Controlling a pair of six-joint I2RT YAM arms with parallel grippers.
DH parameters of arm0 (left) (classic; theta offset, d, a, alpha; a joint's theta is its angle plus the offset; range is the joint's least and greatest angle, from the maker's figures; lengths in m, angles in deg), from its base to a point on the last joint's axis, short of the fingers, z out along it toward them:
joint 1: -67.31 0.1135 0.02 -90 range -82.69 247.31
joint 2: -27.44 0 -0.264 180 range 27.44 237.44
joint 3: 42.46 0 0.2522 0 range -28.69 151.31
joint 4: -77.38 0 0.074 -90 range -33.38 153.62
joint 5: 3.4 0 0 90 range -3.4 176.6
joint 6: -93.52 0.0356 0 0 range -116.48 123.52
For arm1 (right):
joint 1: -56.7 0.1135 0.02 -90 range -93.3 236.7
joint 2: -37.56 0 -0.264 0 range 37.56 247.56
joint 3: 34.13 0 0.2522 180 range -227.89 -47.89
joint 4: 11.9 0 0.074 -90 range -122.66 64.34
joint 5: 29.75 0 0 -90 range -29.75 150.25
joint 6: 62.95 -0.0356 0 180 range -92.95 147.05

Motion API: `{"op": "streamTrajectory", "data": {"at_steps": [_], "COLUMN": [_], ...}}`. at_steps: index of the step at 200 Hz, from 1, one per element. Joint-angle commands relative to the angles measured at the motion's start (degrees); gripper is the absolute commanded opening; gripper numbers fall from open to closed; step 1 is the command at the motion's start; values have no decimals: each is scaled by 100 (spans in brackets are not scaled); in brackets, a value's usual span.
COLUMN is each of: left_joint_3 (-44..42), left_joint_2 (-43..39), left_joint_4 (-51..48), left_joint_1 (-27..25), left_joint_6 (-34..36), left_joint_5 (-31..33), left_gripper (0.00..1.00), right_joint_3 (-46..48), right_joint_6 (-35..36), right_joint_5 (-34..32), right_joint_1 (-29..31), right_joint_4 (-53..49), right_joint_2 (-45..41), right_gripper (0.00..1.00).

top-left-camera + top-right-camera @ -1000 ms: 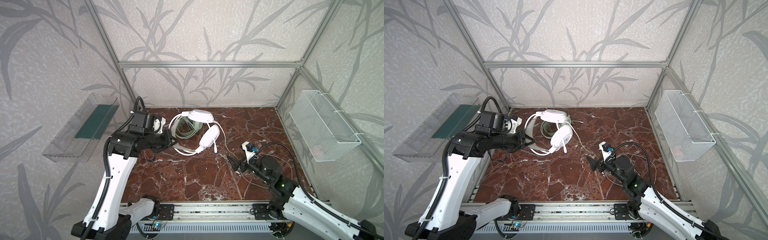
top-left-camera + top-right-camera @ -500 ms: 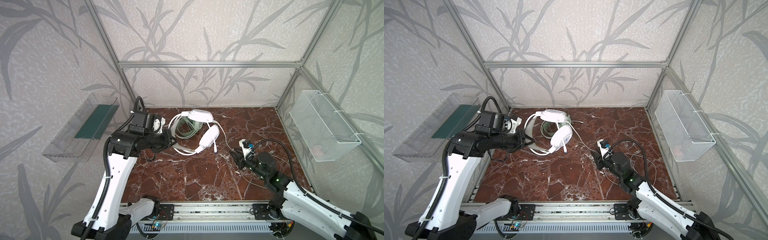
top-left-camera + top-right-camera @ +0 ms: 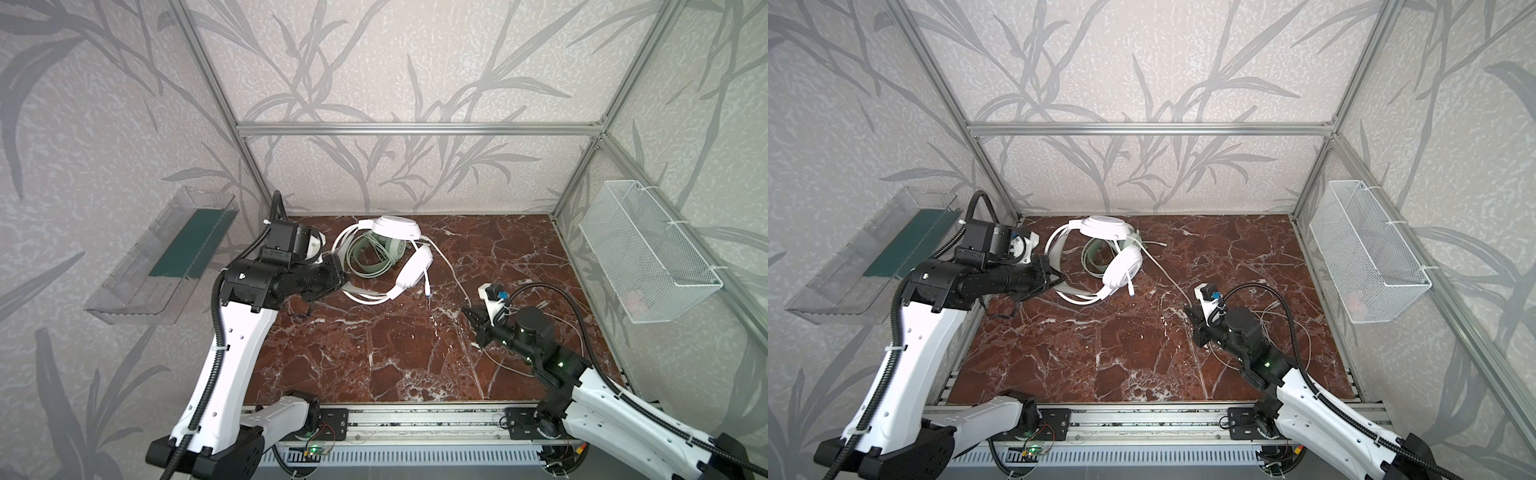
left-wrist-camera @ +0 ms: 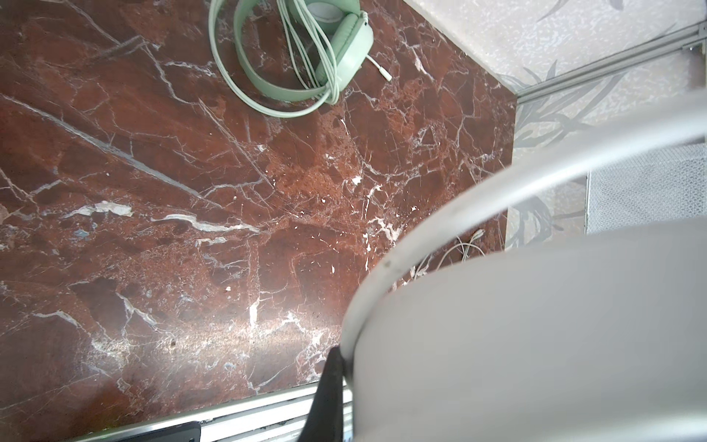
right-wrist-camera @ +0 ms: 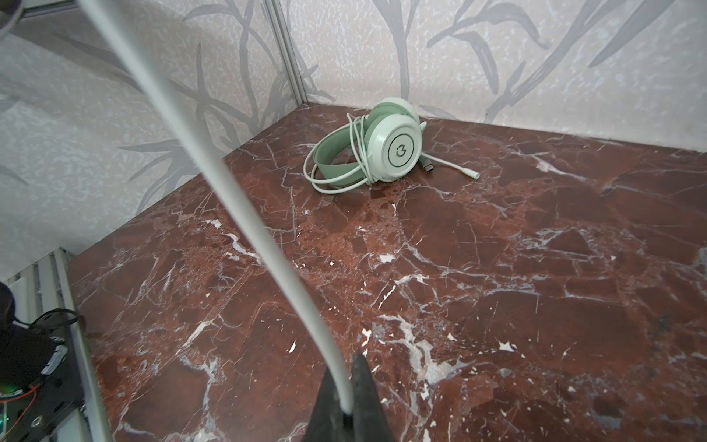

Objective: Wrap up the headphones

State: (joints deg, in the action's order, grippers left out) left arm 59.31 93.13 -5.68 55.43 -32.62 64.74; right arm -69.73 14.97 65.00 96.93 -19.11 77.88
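Note:
White headphones [image 3: 395,226] hang tilted above the marble floor at the back left, their headband pinched in my shut left gripper [image 3: 340,278]; the left wrist view shows that band [image 4: 535,325] as a big blur against one dark finger [image 4: 329,382]. Their thin white cable [image 3: 451,274] runs forward and right to my right gripper [image 3: 471,313], which is shut on it [image 5: 346,405]. Mint-green headphones [image 5: 382,153] lie on the floor beneath the white pair, with their own cable looped around them [image 3: 374,257].
More pale cable lies in loose loops [image 3: 573,328] on the floor behind my right arm. A clear plastic tray [image 3: 166,249] hangs on the left wall, a white wire basket [image 3: 648,257] on the right wall. A metal rail [image 3: 415,415] borders the front.
My right gripper went from open to shut on the white cable, shifting slightly back as it did. The left gripper and the white headphones shifted slightly left.

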Motion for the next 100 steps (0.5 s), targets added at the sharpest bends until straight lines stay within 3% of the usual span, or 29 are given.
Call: {"op": "streamTrajectory", "data": {"at_steps": [1, 40, 100], "left_joint_3": [-219, -509, -867], "left_joint_2": [-93, 77, 4], "left_joint_4": [547, 968, 1011], "left_joint_1": [44, 51, 63], "left_joint_6": [-403, -710, -90], "left_joint_5": [64, -691, -1321], "left_gripper": [0, 0, 0], "right_joint_3": [142, 163, 47], "right_joint_6": [-241, -199, 365], "right_joint_5": [47, -78, -814], "right_joint_1": [187, 404, 433], "right_joint_4": [-348, -699, -26], "right_joint_2": [-276, -369, -358], "right_gripper": [0, 0, 0]}}
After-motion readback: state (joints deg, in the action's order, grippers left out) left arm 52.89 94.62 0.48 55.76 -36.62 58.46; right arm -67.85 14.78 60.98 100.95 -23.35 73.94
